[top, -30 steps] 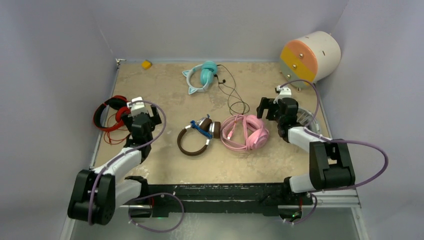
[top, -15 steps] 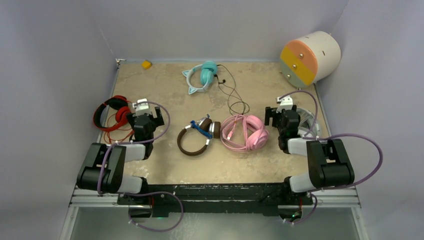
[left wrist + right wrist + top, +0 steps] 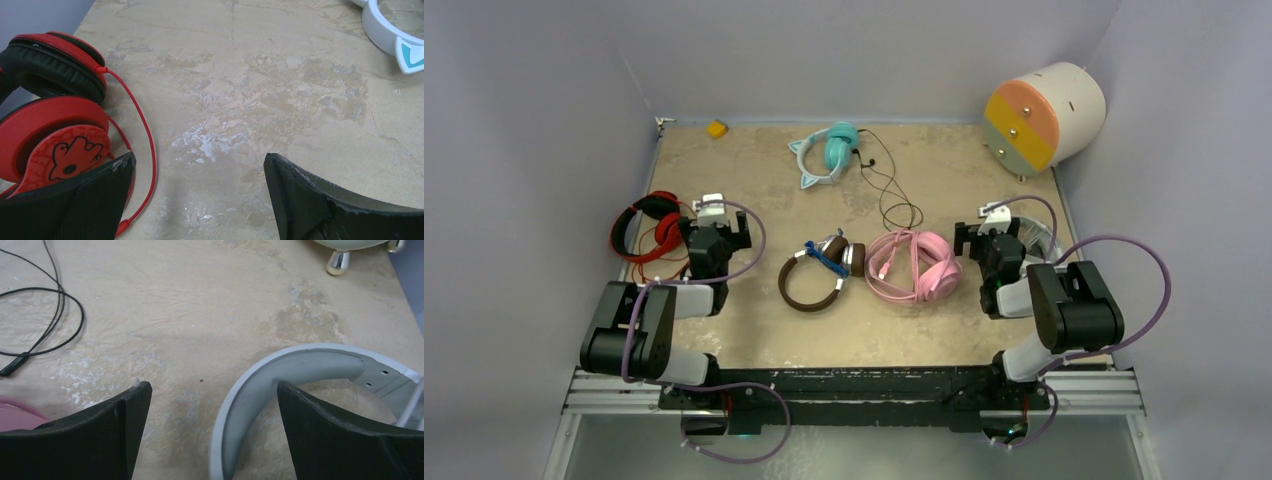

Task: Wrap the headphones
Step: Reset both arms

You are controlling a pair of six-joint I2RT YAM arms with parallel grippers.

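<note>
Beside red headphones, left end effector gapes wide; right end effector likewise, above grey-white headband.

Beige marbled tabletop, and near its middle lie the brown headphones, blue cord bunched at the cups. Just beside them on the right, the pink headphones. Further right, the grey-white headphones. Well to their left, red headphones with a loose red cable. Beyond them, teal cat-ear headphones trail a black cable. A small yellow block sits far back-left, a round drum far back-right.
</note>
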